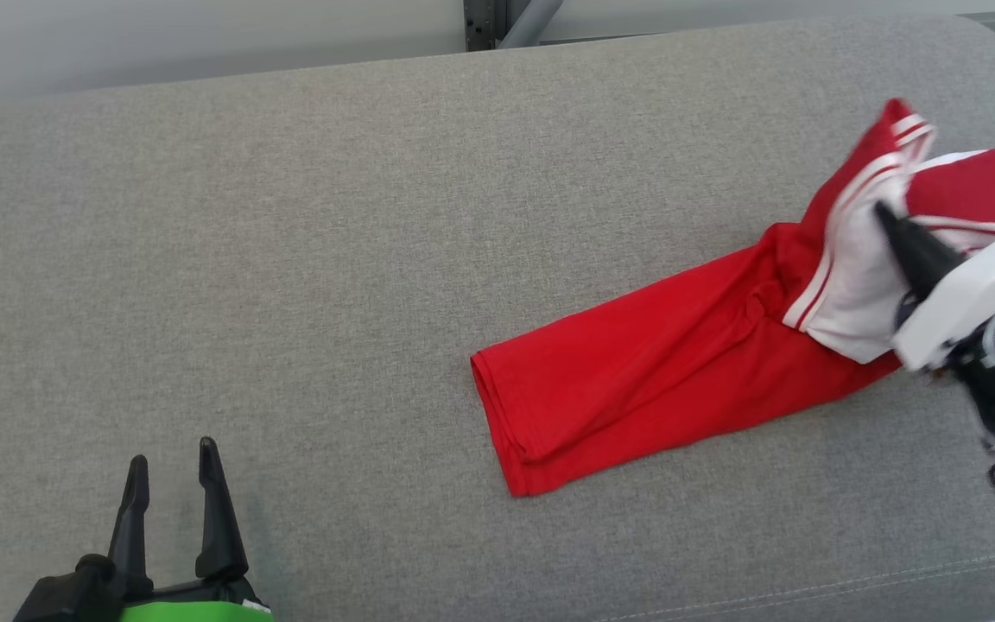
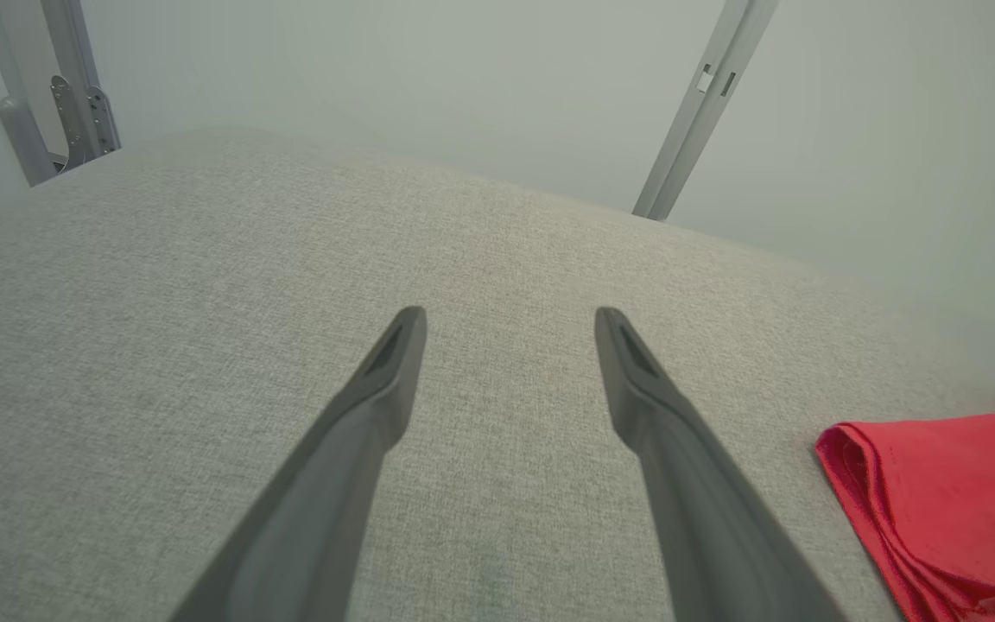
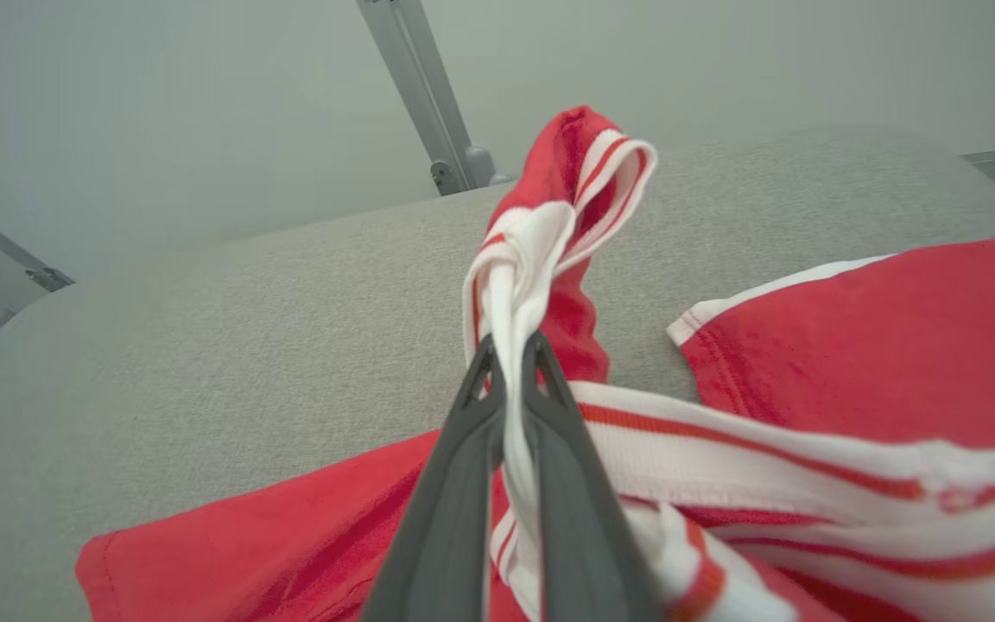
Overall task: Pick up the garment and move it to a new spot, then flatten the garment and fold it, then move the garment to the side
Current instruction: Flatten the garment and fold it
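Setting: pale wall behind, and a wide grey woven-fabric padded surface (image 1: 290, 259) carrying everything.
Garment: red cloth garment with white, red-striped trim (image 1: 653, 380), on the right half of the surface. Its hem end sits near the middle and its trim end is by the right edge.
Long axis: runs from that middle hem out toward the far right corner.
Right claw (image 3: 510, 345): clamped tight on a bunch of the white striped trim, and that end looks lifted a bit.
Left claw (image 1: 174, 451): spread wide, holding nothing, at the near left corner, well apart from the cloth.
What matters: the right arm is way nearer. The garment trails from its claw toward the middle, so I'd guess a lift drags the hem along last.
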